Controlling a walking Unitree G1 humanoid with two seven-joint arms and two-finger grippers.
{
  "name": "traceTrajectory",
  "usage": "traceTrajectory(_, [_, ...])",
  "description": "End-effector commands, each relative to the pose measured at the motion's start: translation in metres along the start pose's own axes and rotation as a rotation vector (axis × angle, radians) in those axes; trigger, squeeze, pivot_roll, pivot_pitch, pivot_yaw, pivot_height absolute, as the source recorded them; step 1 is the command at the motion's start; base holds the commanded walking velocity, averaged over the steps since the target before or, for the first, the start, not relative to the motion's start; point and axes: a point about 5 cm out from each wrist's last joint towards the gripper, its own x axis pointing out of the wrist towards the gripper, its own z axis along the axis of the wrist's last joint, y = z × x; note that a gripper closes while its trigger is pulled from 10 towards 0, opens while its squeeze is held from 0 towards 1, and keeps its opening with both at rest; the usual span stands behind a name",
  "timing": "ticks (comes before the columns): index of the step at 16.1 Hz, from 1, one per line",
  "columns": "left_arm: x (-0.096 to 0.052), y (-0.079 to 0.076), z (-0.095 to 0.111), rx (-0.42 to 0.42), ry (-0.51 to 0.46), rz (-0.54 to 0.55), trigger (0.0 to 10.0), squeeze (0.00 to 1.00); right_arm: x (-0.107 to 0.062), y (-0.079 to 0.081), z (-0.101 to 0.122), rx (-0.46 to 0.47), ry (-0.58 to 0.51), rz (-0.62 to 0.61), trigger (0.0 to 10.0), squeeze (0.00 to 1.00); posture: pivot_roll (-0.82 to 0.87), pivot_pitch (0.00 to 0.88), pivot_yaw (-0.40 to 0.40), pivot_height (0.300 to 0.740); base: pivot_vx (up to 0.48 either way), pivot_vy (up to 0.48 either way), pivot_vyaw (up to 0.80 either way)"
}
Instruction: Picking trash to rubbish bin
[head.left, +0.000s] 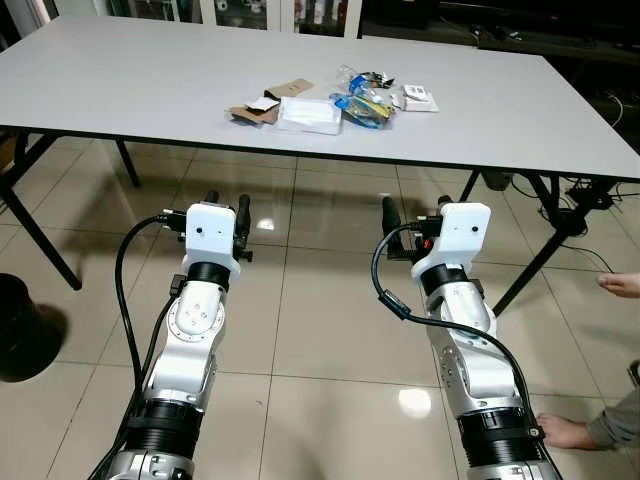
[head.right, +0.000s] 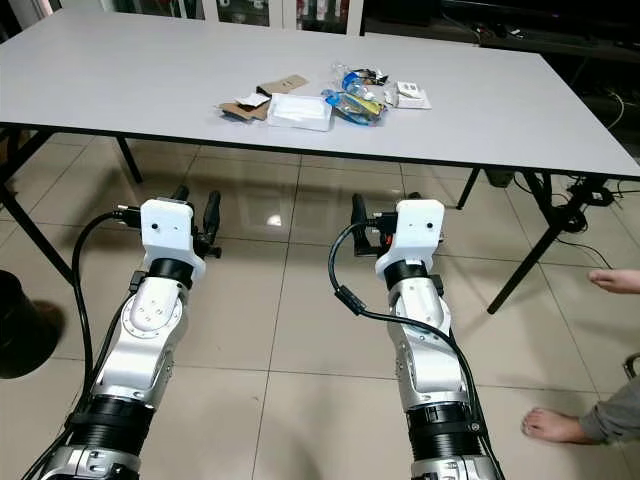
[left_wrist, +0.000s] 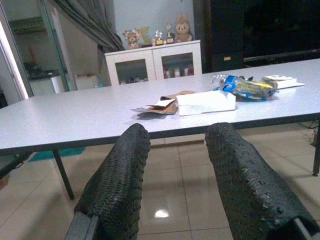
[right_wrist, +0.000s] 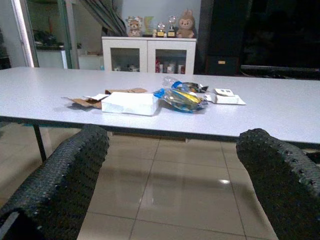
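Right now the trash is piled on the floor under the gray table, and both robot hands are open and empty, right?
Not quite. The trash pile lies on top of the gray table, not on the floor, as the left eye view shows. The rest holds: the left gripper and right gripper are open and empty.

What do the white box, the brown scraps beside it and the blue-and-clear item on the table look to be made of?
The white box looks like matte paperboard: flat faces, crisp edges, no shine. The brown scraps seem to be torn cardboard, dull brown with ragged flaps. The blue-and-clear item looks like crinkled plastic, probably a crushed bottle or wrapper, glossy and partly see-through. The table has a smooth pale laminate-like top.
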Motion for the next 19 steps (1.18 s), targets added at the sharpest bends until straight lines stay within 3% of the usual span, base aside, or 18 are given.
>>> traceTrajectory(1, [-0.001,-0.003,0.003,0.009,-0.002,-0.009,10.0,0.62,0.000,0.000,0.002,0.003,0.006,-0.006,10.0,0.00,0.00,0.000,-0.056,0.740,0.360,0.000,0.00])
traceTrajectory(2, [-0.001,-0.003,0.003,0.006,-0.004,-0.010,10.0,1.00,0.000,0.001,0.002,0.002,0.008,0.001,10.0,0.00,0.00,0.000,-0.056,0.740,0.405,0.000,0.00])
traceTrajectory(7, [-0.001,-0.006,0.005,-0.024,-0.003,-0.040,10.0,1.00,0.000,0.004,0.002,0.011,0.015,0.006,10.0,0.00,-0.01,0.000,-0.050,0.740,0.422,0.000,0.00])
traceTrajectory(15, [0.002,-0.009,0.010,0.019,-0.006,-0.071,10.0,1.00,0.002,0.008,0.002,0.030,0.027,0.009,10.0,0.00,0.00,0.025,-0.045,0.740,0.480,0.000,0.00])
traceTrajectory(16, [0.003,-0.010,0.009,0.026,0.001,-0.073,10.0,0.00,0.003,0.009,0.003,0.032,0.027,0.012,10.0,0.00,0.00,0.029,-0.040,0.740,0.480,0.000,0.00])
traceTrajectory(19, [0.003,-0.012,0.011,0.023,-0.006,-0.086,10.0,0.00,0.004,0.011,0.005,0.040,0.022,0.016,10.0,0.00,0.00,0.036,-0.038,0.740,0.480,0.000,0.00])
